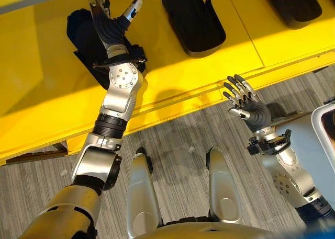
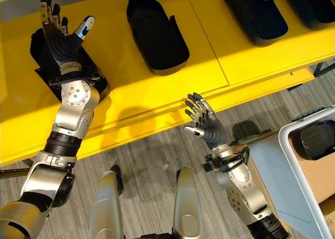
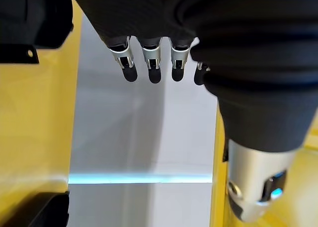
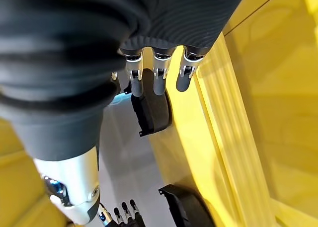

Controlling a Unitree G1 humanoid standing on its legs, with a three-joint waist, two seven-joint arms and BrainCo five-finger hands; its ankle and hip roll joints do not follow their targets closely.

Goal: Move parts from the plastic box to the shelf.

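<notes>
The left hand (image 2: 65,40) is stretched out flat over the yellow shelf (image 2: 131,100), fingers straight and thumb splayed, grasping nothing, hovering above a black part (image 2: 42,56) lying near the shelf's left end. The right hand (image 2: 205,123) hangs in the air just off the shelf's front edge, above the grey carpet (image 2: 157,155), fingers spread loosely and likewise empty. Further along the shelf, a second black part (image 2: 157,35) sits toward the back edge, a third (image 2: 256,14) to its right, and another at the far right corner. The plastic box (image 2: 306,171) stands on the floor beyond the right hand, a dark part (image 2: 316,139) inside it. No writing is readable anywhere.
</notes>
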